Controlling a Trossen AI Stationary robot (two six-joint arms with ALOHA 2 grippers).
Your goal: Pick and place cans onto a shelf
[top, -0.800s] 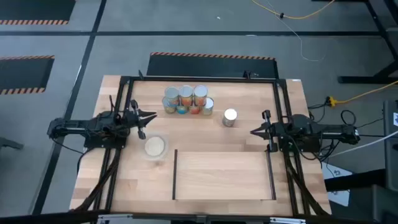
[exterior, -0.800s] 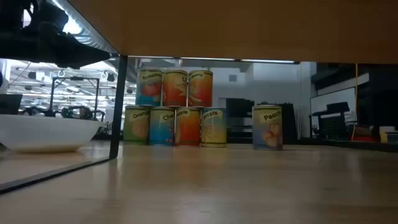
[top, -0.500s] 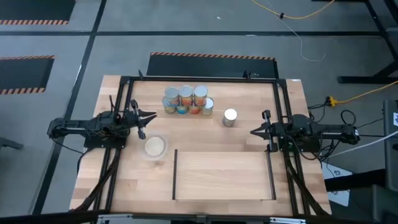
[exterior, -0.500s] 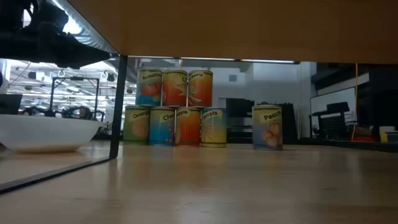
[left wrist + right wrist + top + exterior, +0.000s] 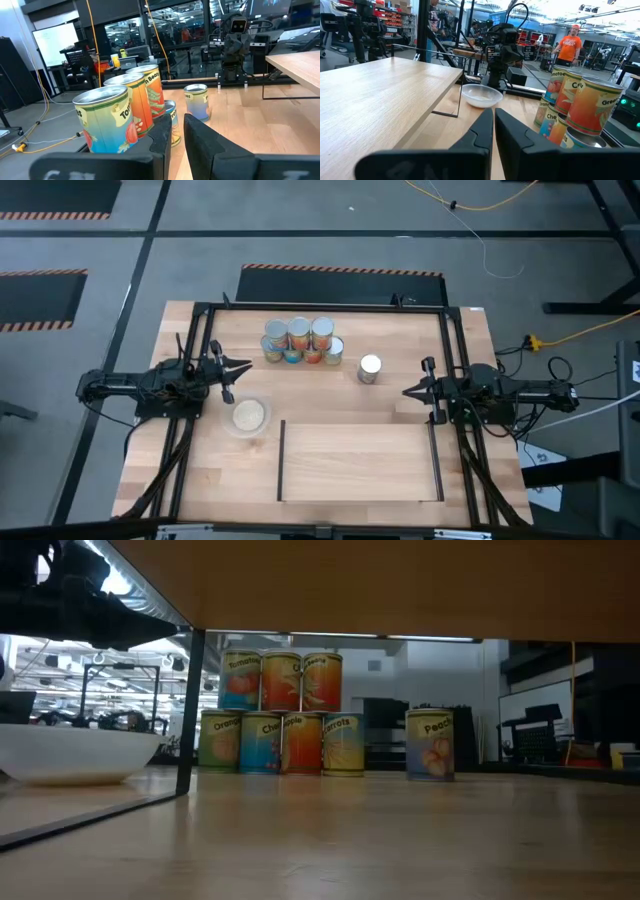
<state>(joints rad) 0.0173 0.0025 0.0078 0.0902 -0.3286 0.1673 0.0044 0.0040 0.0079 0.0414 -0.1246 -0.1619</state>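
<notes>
Your left hand (image 5: 243, 365) sits at the left side of the tabletop (image 5: 390, 425), its fingers (image 5: 202, 142) drawn together and holding nothing. It hangs just beside the dish (image 5: 249, 416) and near the stack of cans (image 5: 300, 340), without touching either. Your right hand (image 5: 408, 391) waits at the right side of the tabletop, fingers (image 5: 517, 132) also together and empty, near the lone can (image 5: 370, 368) but apart from it.

You can see the stack at the far middle of the tabletop: in the low view four cans (image 5: 282, 742) stand side by side on the wood, touching one another, and three more (image 5: 281, 681) stand upright on top of them. The lone can stands upright by itself, to the right of the stack and clear of it; its label reads "Peach" in the low view (image 5: 431, 744).

Your shelf (image 5: 360, 462) lies at the near middle of the tabletop, a light wood panel with a thin black bar (image 5: 281, 460) along each short side. No can is on it. The dish lies just off the shelf's left far corner, with pale contents showing from above. A black frame (image 5: 205, 315) runs around the tabletop edges.
</notes>
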